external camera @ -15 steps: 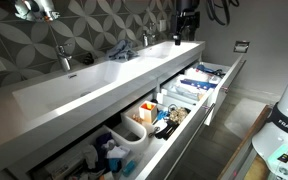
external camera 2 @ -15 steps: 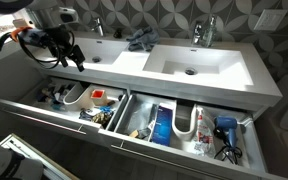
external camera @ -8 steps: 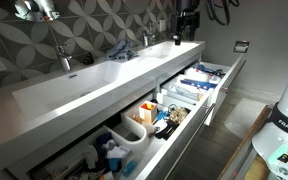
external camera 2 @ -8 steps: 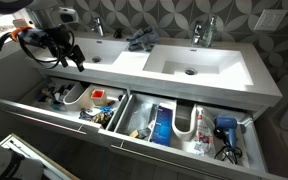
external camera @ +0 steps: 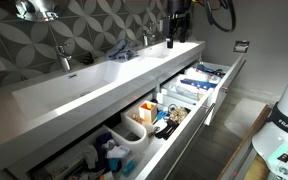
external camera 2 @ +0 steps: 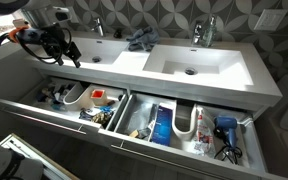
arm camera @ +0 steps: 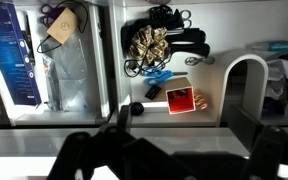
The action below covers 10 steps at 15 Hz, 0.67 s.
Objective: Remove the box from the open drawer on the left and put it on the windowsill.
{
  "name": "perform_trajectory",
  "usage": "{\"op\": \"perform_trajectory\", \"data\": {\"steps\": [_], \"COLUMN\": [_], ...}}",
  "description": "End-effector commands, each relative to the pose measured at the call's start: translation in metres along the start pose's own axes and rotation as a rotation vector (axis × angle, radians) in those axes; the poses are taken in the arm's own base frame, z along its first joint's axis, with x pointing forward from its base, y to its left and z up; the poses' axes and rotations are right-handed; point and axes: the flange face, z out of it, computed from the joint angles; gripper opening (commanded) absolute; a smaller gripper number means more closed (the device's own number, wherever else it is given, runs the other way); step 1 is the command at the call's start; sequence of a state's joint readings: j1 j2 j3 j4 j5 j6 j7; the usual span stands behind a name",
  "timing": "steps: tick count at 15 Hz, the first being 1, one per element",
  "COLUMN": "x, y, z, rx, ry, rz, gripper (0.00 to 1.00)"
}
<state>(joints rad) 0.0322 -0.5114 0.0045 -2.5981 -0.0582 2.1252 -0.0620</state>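
One small box (arm camera: pixel 181 100) — whitish, orange-marked — in the grey-fronted drawer (external camera 2: pixel 44 120); claw (arm camera: pixel 182 122) wide apart, empty.

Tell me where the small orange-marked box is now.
In the wrist view the box sits in the open drawer, just left of the white arched tub and below a tangle of dark cords.

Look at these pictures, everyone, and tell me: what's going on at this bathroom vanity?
A robot arm's gripper hovers above the open drawer under the sink counter, jaws open and holding nothing. Its wrist view looks down on a small box with orange marking, which sits in the drawer between a rounded white tub and dark clutter. The box has not yet been picked up.
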Motion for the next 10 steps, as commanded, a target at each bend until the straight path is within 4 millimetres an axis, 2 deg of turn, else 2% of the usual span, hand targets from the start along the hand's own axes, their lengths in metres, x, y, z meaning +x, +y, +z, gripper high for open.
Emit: {"op": "perform_trajectory", "data": {"steps": [1,4,6,10], "x": [0.006,0.009,0.012,0.024], "y": [-0.042,-0.067,-0.077,-0.077], "z": [0.018,0.046,0.073,0.128], "rx": [-0.010,-0.018,-0.010,-0.009], "ry": [0.025,0.045,0.054,0.055], "rz": [-0.113,-0.163,-0.172,-0.182], "gripper": [1.00,1.00,1.00,1.00]}}
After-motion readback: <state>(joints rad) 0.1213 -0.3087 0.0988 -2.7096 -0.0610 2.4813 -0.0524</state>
